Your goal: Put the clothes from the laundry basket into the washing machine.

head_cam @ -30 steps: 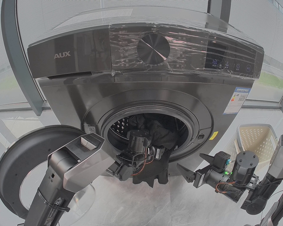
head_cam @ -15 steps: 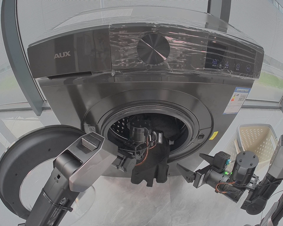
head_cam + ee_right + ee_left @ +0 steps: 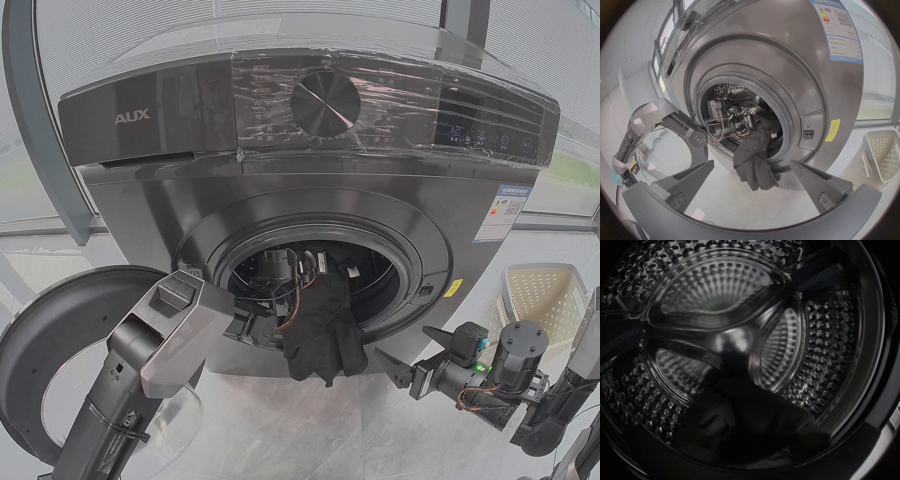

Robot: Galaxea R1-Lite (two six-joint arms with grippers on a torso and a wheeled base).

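The washing machine (image 3: 312, 187) stands with its round opening (image 3: 312, 287) uncovered. My left gripper (image 3: 315, 265) is inside the drum mouth, shut on a black garment (image 3: 325, 331). The garment drapes from it over the lower rim and hangs down the machine's front. In the left wrist view the steel drum (image 3: 731, 302) curves around dark cloth (image 3: 740, 418) low in it. The right wrist view has the garment (image 3: 753, 159) hanging from the opening beside the left gripper (image 3: 750, 122). My right gripper (image 3: 406, 347) hangs open low at the right, outside the machine and apart from the garment.
The machine's door (image 3: 56, 337) is swung open at the lower left, behind my left arm. A cream laundry basket (image 3: 544, 294) stands on the floor to the machine's right, close behind my right arm. Pale floor lies in front of the machine.
My left gripper has gone up and deeper into the drum. The black garment rose with it and now hangs less far below the rim. The right arm kept still.
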